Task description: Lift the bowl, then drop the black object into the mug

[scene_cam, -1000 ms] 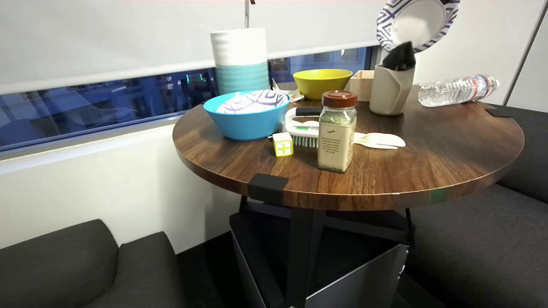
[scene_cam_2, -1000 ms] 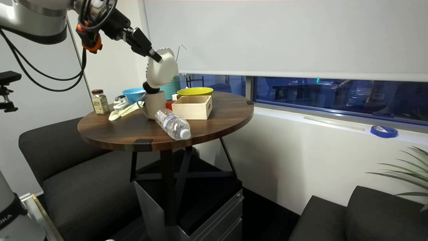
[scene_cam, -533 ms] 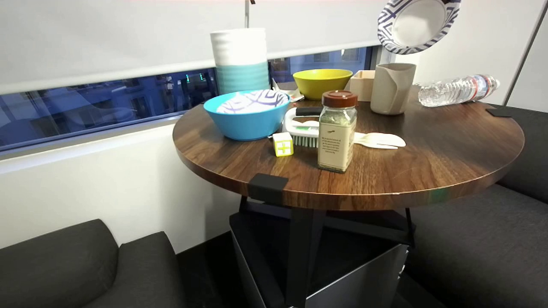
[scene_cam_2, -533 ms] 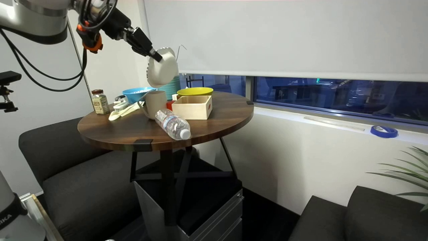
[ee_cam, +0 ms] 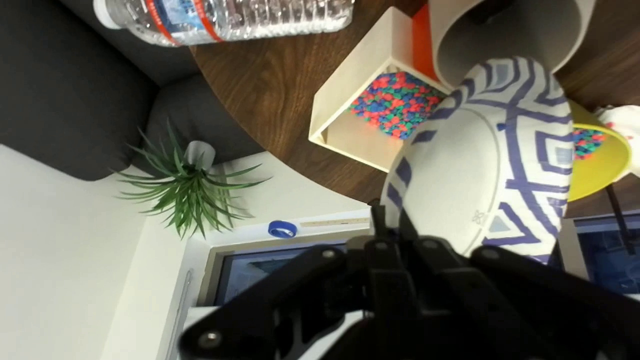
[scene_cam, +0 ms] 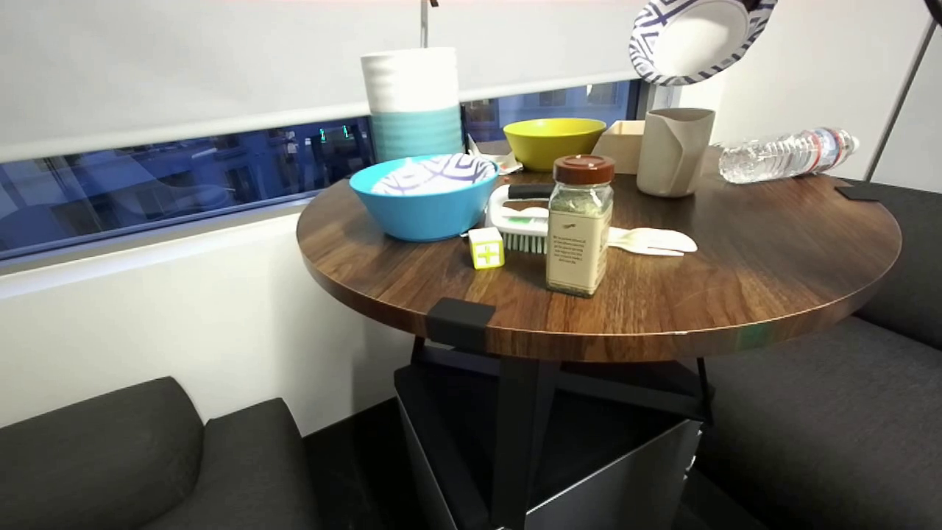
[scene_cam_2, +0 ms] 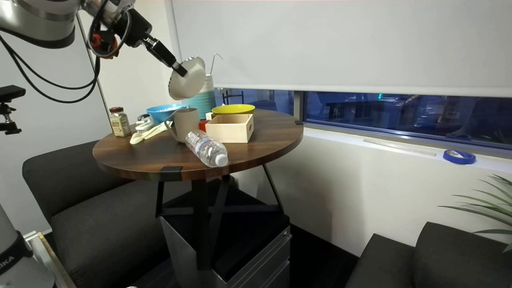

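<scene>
The white bowl with dark blue stripes (scene_cam: pixel 699 40) hangs in the air, tilted nearly on its side; it also shows in an exterior view (scene_cam_2: pixel 188 83) and in the wrist view (ee_cam: pixel 450 175). My gripper (scene_cam_2: pixel 182 70) is shut on its rim; the wrist view shows the rim between the fingertips (ee_cam: pixel 391 219). The cream mug (scene_cam: pixel 673 154) stands upright on the table below the bowl, apart from it; it also shows in an exterior view (scene_cam_2: pixel 187 124). In the wrist view a dark patch shows inside the mug (ee_cam: pixel 525 37). The black object is not clearly visible now.
A plastic bottle (scene_cam_2: pixel 206 149) lies beside the mug, near a wooden box (scene_cam_2: pixel 229 132) and a yellow bowl (scene_cam: pixel 556 140). The light blue bowl (scene_cam: pixel 423 213), holding another striped piece, the brown-lidded jar (scene_cam: pixel 580 235), a brush (scene_cam: pixel 524 228), a small cube (scene_cam: pixel 486 249) and pale utensils (scene_cam: pixel 655 241) share the table.
One second ago the black object showed at the mug's mouth; half a second ago it had gone from sight there. The held bowl has since moved slightly back toward the arm.
</scene>
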You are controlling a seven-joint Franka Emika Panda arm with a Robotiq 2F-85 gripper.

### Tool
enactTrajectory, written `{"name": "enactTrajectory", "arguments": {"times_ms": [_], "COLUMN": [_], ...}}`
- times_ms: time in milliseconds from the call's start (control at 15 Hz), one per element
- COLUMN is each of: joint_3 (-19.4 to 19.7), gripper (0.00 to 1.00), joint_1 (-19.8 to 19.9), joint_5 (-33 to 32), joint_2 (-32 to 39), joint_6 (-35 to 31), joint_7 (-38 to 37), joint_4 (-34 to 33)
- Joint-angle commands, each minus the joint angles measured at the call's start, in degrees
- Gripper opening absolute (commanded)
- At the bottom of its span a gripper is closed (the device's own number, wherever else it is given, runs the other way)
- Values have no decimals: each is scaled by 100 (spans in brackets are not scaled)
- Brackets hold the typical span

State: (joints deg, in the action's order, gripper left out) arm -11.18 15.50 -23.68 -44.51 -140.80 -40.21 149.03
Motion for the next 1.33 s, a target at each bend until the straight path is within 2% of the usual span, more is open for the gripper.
{"name": "enactTrajectory", "arguments": {"times_ms": [0, 467, 733, 1067, 1267], "joint_3": [251, 663, 907, 1214, 1269], "gripper": [1, 1, 1, 1, 1], "joint_1": [-233, -796, -1237, -1448, -1372], "joint_5": [681, 2290, 3240, 4188, 4487], "joint_2": [-402, -676, -687, -529, -425], "joint_6": [-141, 72, 427, 1111, 1474], "joint_7": [14, 181, 412, 624, 744], "joint_4": [283, 508, 595, 635, 720]}}
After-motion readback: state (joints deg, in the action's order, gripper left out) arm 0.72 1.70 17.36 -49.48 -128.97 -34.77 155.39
